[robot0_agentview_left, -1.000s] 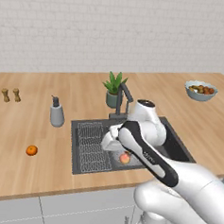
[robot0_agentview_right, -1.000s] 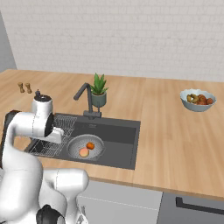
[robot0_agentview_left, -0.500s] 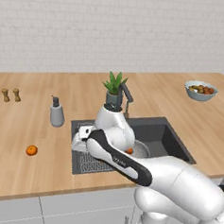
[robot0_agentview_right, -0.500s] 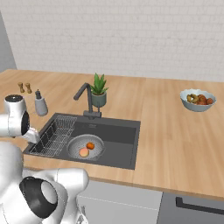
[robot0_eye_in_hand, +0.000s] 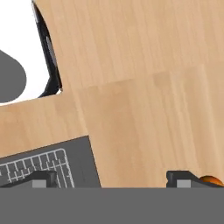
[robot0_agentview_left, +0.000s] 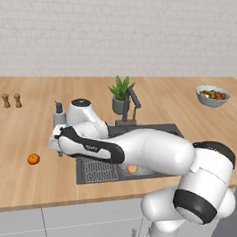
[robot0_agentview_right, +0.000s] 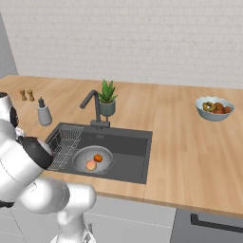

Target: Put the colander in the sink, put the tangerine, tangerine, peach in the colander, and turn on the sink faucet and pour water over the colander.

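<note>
The silver colander [robot0_agentview_right: 107, 164] sits in the dark sink [robot0_agentview_right: 129, 148], holding one tangerine [robot0_agentview_right: 98, 158] and the paler peach [robot0_agentview_right: 90, 165]. Another tangerine [robot0_agentview_left: 33, 158] lies on the wooden counter left of the sink. My arm reaches left over the sink's edge, and the gripper [robot0_agentview_left: 58, 149] hangs above the counter, a short way right of that fruit. In the hand view the gripper [robot0_eye_in_hand: 111, 181] is open with bare wood between its fingertips [robot0_eye_in_hand: 183, 179], and the tangerine [robot0_eye_in_hand: 210, 180] peeks in just outside one tip. The faucet [robot0_agentview_right: 93, 105] stands behind the basin, with no water running.
A wire rack [robot0_agentview_right: 66, 140] fills the sink's left part. A soap dispenser [robot0_agentview_left: 58, 116] stands by the sink's back left corner and a potted plant [robot0_agentview_left: 120, 94] behind the sink. Two small shakers [robot0_agentview_left: 11, 100] are far left, and a fruit bowl [robot0_agentview_left: 212, 95] is at the far right.
The arm has swung left, from over the sink to the counter beside it, toward the loose tangerine. The gripper stayed open. Fruit in the colander has not moved.
</note>
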